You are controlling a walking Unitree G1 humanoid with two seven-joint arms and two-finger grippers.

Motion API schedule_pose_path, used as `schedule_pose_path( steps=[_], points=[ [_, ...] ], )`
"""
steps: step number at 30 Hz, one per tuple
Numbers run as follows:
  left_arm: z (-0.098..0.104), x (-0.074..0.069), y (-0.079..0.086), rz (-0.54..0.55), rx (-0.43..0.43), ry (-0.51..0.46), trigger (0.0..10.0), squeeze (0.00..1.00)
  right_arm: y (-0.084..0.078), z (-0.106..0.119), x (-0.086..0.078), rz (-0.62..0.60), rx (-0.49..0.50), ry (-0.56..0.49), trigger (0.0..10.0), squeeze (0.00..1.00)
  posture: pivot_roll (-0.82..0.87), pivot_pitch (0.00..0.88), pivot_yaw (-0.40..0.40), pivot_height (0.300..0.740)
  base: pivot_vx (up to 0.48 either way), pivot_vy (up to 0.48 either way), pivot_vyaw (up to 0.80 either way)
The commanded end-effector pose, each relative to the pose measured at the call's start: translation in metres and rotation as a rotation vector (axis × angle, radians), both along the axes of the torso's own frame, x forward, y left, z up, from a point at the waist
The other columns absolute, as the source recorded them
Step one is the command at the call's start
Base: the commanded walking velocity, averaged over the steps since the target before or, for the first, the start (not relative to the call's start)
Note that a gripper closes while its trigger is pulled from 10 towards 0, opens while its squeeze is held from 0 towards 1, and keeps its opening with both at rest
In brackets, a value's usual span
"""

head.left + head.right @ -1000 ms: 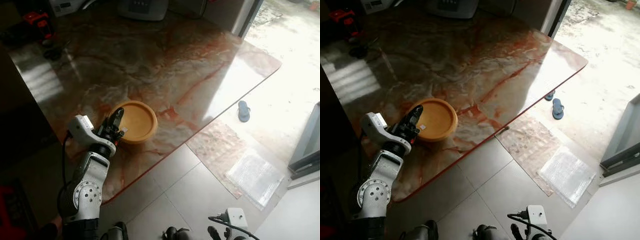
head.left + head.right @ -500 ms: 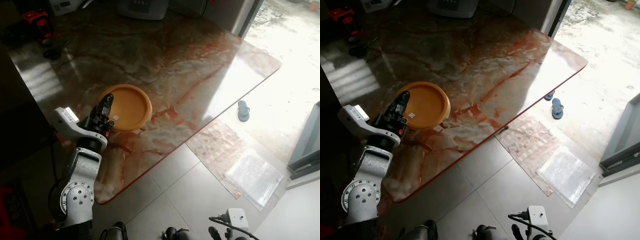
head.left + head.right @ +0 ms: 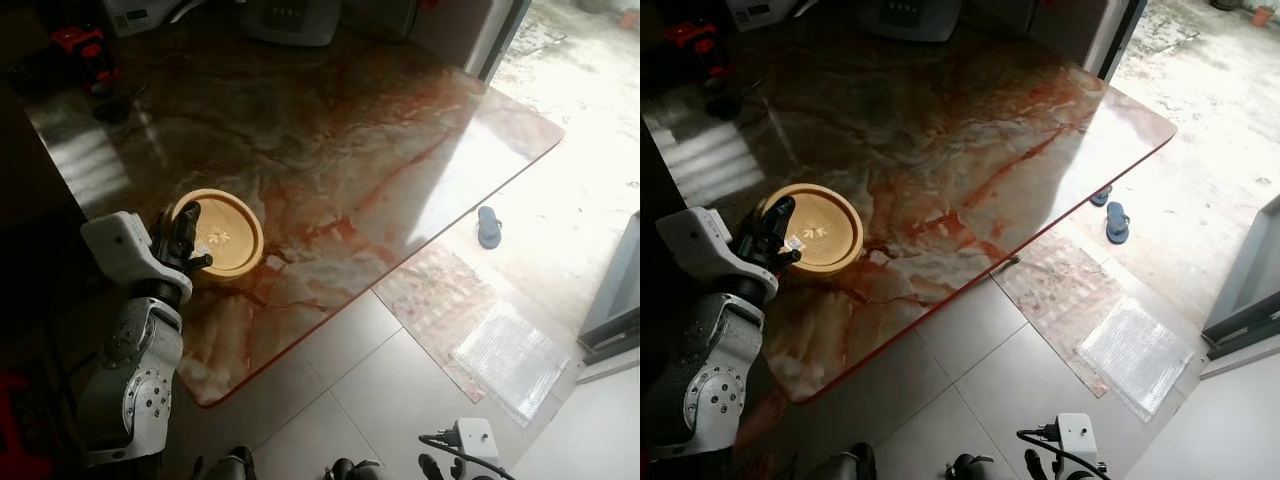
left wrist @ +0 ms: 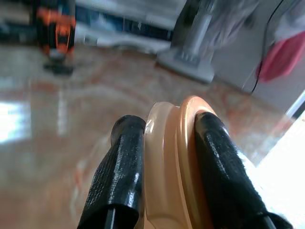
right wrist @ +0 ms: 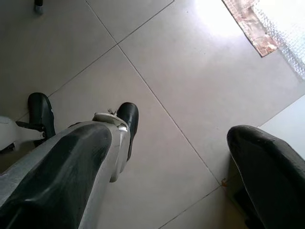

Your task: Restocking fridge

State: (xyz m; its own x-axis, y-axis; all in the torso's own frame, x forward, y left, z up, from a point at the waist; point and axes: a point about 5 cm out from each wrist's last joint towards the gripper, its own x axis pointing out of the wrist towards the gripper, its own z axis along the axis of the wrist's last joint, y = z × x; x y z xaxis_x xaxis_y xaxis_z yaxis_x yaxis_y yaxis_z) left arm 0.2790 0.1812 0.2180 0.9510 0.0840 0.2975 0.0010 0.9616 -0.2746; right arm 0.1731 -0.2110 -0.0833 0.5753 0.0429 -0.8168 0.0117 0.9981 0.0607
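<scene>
A tan-orange round bowl (image 3: 222, 235) hangs tilted just over the near left part of the red-veined marble table (image 3: 340, 130), its patterned face turned up toward me. My left gripper (image 3: 184, 234) is shut on the bowl's rim. In the left wrist view the rim (image 4: 167, 143) is pinched between the two black fingers (image 4: 121, 167). My right gripper (image 5: 167, 191) hangs low over the tiled floor with its fingers wide apart and nothing between them.
A grey appliance (image 3: 290, 18) and a red tool (image 3: 80, 42) stand at the table's far side. A blue slipper (image 3: 487, 224), a patterned mat (image 3: 430, 285) and a clear plastic sheet (image 3: 510, 355) lie on the floor to the right, near a door frame (image 3: 612, 300).
My left arm has carried the bowl leftward, toward the table's near left edge, and turned it so its patterned face shows. The right arm has stayed low.
</scene>
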Motion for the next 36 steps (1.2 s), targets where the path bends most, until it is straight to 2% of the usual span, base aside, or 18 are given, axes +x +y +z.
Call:
schedule_pose_path(
  steps=[1, 3, 8, 16, 25, 36],
  points=[
    [0.011, -0.003, -0.005, -0.027, 0.033, -0.051, 10.0, 0.00, 0.000, -0.004, -0.009, -0.023, 0.004, 0.021, 10.0, 0.00, 0.05, 0.123, -0.056, 0.740, 0.000, 0.000, 0.00],
    [0.013, -0.003, -0.007, -0.040, 0.065, -0.060, 10.0, 0.00, 0.001, -0.004, -0.009, -0.027, 0.005, 0.016, 10.0, 0.00, 0.05, 0.116, -0.052, 0.740, 0.000, 0.000, 0.00],
    [0.014, -0.004, -0.007, 0.011, 0.116, -0.087, 10.0, 0.00, 0.003, -0.005, -0.009, -0.040, 0.007, 0.008, 10.0, 0.00, 0.06, 0.101, -0.041, 0.740, 0.000, 0.000, 0.00],
    [0.012, -0.001, -0.011, 0.001, 0.112, -0.083, 10.0, 0.00, 0.003, -0.004, -0.007, -0.045, 0.003, 0.005, 10.0, 0.00, 0.05, 0.126, -0.043, 0.740, 0.000, 0.000, 0.00],
    [0.006, -0.001, -0.012, 0.005, 0.126, -0.065, 10.0, 0.00, 0.002, -0.003, -0.005, -0.063, -0.008, -0.002, 10.0, 0.00, 0.05, 0.156, -0.046, 0.740, -0.264, 0.000, 0.00],
    [0.005, -0.001, -0.013, -0.003, 0.137, -0.061, 10.0, 0.00, 0.003, -0.003, -0.004, -0.064, -0.002, -0.007, 10.0, 0.00, 0.05, 0.175, -0.038, 0.740, 0.000, 0.000, 0.00]
  ],
)
